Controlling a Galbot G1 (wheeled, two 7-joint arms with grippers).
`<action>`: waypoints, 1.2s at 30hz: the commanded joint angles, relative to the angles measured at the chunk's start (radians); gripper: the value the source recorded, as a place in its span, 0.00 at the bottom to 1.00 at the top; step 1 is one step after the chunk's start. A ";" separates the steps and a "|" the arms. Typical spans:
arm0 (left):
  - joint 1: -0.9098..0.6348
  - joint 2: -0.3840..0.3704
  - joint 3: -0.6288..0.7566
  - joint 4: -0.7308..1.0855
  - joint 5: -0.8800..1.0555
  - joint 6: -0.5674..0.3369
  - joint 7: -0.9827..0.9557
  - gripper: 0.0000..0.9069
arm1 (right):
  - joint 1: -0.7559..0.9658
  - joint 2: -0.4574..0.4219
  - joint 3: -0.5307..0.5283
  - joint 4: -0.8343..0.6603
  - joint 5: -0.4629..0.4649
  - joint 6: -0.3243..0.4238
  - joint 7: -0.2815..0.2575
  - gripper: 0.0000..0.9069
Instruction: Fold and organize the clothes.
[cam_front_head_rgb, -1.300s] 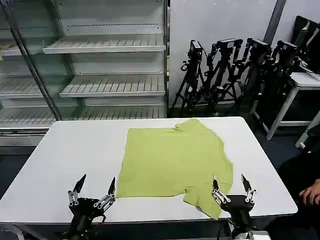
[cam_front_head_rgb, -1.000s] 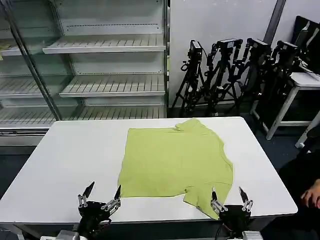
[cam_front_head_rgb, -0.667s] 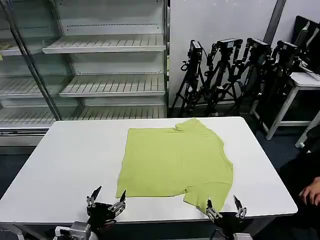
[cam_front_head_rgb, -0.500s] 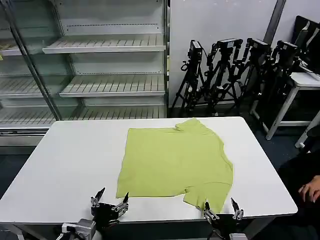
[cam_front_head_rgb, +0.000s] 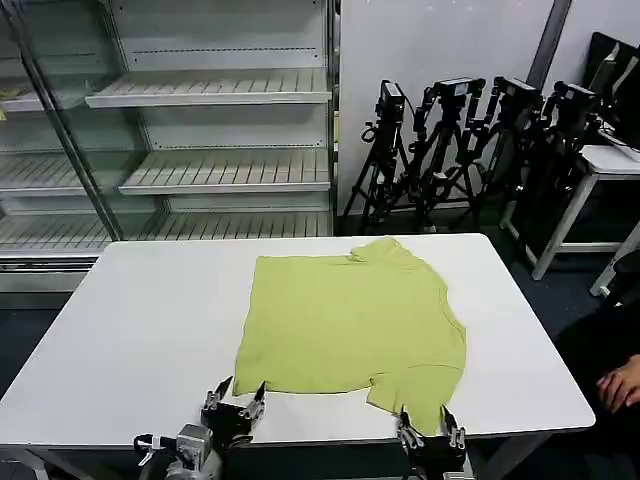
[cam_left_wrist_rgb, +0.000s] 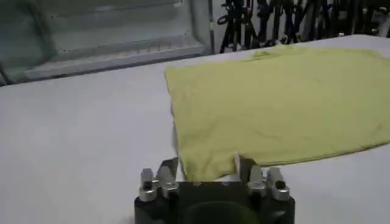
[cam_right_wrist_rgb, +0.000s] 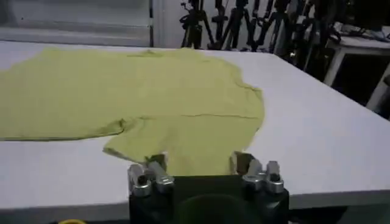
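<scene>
- The lime-green T-shirt (cam_front_head_rgb: 355, 325) lies spread flat on the white desk (cam_front_head_rgb: 130, 320), past the middle toward the right edge, with its hem side toward the left and one sleeve reaching the near edge
- The left gripper (cam_front_head_rgb: 233, 398) sits at the near edge of the desk, fingers spread, its tips just at the shirt's near-left corner (cam_left_wrist_rgb: 204, 169)
- The right gripper (cam_front_head_rgb: 429, 426) sits at the near edge further right, fingers spread too, with the near sleeve (cam_right_wrist_rgb: 189, 143) lying just in front of them
- The step in hand looks like taking hold of the near edge of the shirt with both grippers, ready for a first fold
- To do it well, each gripper should go low, so one finger slides under the cloth and the other closes on top
- Take only a single layer at the corner; the sleeve is creased, so a deeper bite there seems wise
- Both should close and lift together, or the soft fabric will likely skew
- A person's hand (cam_front_head_rgb: 620, 383) rests off the right edge, well apart from the shirt
</scene>
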 joint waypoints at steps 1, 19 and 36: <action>-0.012 -0.001 0.014 0.022 -0.012 0.014 -0.004 0.02 | -0.006 0.006 -0.005 -0.014 0.015 0.003 0.004 0.00; 0.159 -0.025 -0.078 -0.218 -0.017 0.003 0.027 0.02 | -0.152 -0.041 0.002 0.210 -0.064 0.104 -0.007 0.00; 0.220 -0.027 -0.127 -0.310 -0.039 -0.100 0.039 0.02 | -0.030 -0.125 0.112 0.239 0.080 0.161 -0.021 0.00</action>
